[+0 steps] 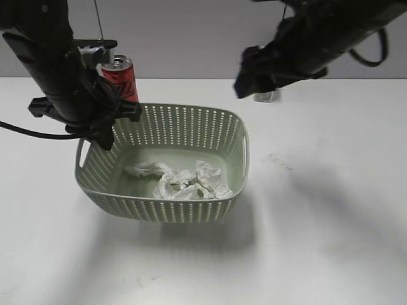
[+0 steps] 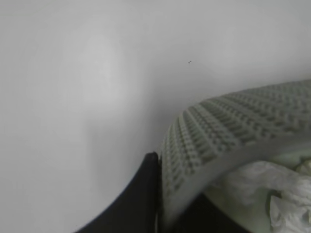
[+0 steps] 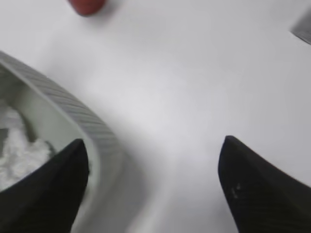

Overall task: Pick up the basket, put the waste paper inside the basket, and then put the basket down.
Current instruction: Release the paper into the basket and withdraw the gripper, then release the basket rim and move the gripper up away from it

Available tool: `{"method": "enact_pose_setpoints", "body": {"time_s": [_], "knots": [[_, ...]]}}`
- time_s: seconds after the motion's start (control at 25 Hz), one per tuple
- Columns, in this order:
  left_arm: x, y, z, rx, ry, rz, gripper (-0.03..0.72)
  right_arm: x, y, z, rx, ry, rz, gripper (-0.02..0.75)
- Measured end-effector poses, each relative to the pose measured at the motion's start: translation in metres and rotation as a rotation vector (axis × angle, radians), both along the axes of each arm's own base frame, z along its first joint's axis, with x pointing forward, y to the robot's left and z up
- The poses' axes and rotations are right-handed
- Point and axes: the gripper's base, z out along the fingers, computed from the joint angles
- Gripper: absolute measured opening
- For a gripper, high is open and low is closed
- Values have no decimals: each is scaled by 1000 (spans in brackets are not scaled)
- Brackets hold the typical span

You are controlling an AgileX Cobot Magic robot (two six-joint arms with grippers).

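Gripping the basket (image 1: 166, 166) by its left rim, the left gripper (image 1: 102, 127) has its fingers clamped over the perforated wall, one finger (image 2: 138, 194) outside it. The waste paper (image 1: 179, 180) lies crumpled on the basket floor, right of that claw. The right gripper (image 3: 153, 189) hangs spread wide above the table (image 1: 331, 210), just beside the basket's far right corner, holding nothing. A red can (image 1: 122, 76) stands behind.
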Motion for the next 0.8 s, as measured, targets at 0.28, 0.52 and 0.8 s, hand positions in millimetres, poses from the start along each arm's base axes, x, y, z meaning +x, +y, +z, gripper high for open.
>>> {"method": "enact_pose_setpoints", "body": {"time_s": [0.28,0.52,0.8], "knots": [[-2,-3,-5,-21,52,18,0,6,-115,34,-138,39,-224,572],[-1,-7,-14,-44,99,46,0,-17,-157,66,-232,-1,-305,566],[23,-21,-10,-53,126,90,0,-89,-164,92,-184,-119,-332,565]]}}
